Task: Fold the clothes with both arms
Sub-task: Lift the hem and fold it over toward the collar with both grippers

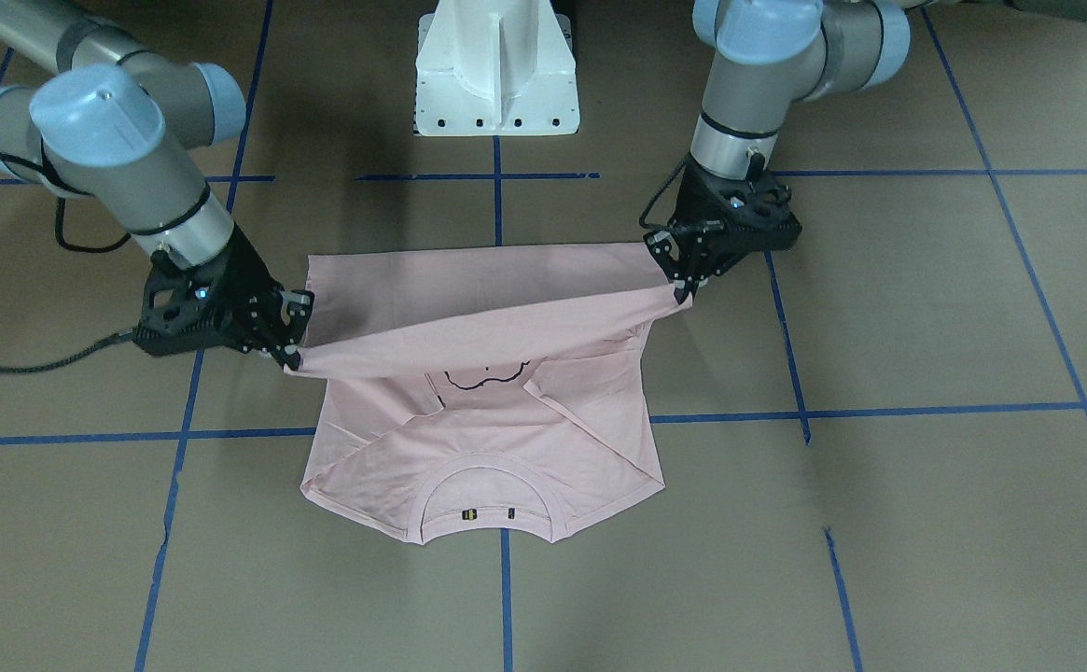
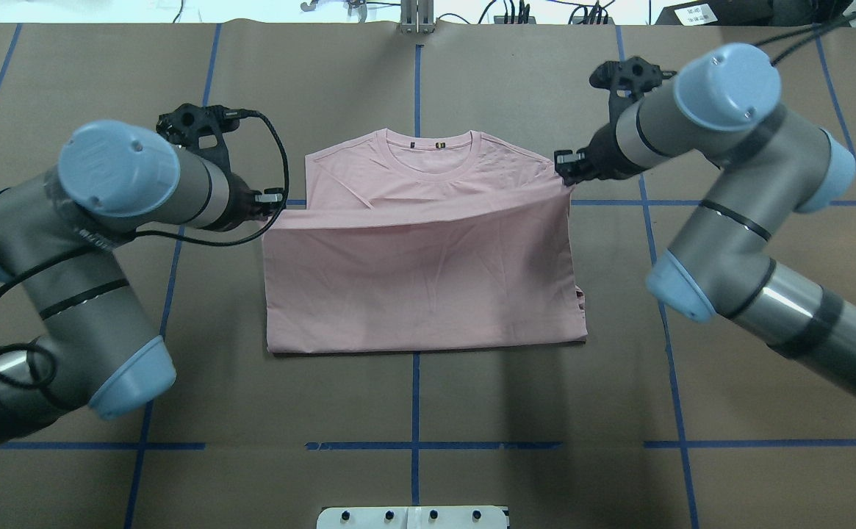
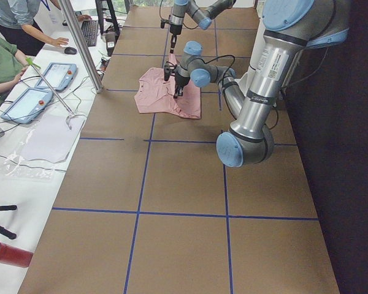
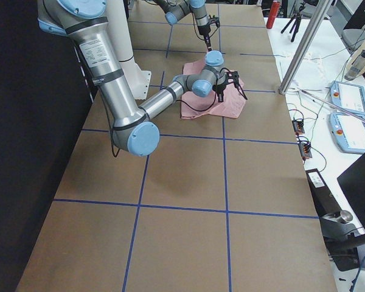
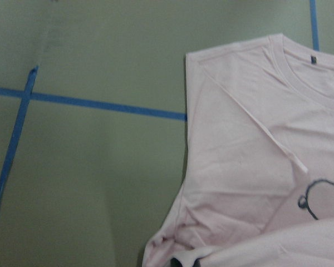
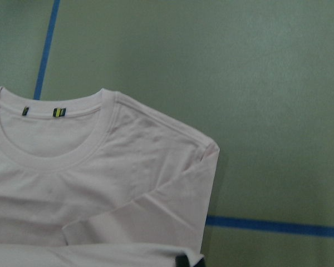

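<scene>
While its hem end is held up taut between two arms, the pale pink short-sleeved T-shirt lies half doubled over on the brown paper-covered table. It sits well clear of all four edges, on the blue tape line that runs out from the white metal pedestal base. Its ribbed round collar points toward the operators' edge, and the sleeves are folded inward. The raised hem end is drawn over the body toward the collar, so the plain pink reverse faces up. In the front-facing view only the top of the black-outlined drawing shows beneath the raised flap. The fold nearest the robot's edge rests flat on the surface.

The black two-finger left gripper is clamped on the hem corner toward the table's left edge, its fingers pinching the cloth. The black two-finger right gripper is likewise closed on the opposite hem corner. The grey tubular left arm and the matching right arm both reach in from the robot's edge, with their wrists well above the surface.
</scene>
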Robot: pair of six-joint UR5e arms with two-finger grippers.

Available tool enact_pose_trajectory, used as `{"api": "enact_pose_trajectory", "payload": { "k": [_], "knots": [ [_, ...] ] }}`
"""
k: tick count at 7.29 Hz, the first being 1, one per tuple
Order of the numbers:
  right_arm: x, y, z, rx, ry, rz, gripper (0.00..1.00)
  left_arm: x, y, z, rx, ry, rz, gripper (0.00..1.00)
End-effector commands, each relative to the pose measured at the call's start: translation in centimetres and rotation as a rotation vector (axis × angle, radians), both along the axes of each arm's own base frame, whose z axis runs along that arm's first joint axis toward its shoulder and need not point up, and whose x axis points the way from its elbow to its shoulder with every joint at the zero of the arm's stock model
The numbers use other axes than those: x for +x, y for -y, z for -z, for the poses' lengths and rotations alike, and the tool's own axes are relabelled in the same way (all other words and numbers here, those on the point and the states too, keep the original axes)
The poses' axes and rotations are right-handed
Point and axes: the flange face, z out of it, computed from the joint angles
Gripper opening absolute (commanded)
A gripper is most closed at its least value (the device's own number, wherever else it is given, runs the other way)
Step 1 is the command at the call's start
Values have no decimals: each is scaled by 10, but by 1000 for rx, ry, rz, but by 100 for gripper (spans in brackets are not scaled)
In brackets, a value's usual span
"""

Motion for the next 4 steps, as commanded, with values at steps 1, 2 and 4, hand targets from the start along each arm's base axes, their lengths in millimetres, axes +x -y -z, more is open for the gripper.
{"api": "enact_pose_trajectory", "payload": {
  "k": [1, 2, 4],
  "knots": [
    [0, 47, -24, -10, -65, -10, 0, 22, 62, -31, 10, 0, 45, 0],
    [-5, 55, -30, -23, -79, -11, 0, 29, 81, -47, 16, -7, 58, 0],
    [-8, 61, -27, -26, -81, -12, 0, 34, 110, -61, 7, 3, 83, 0]
  ]
}}
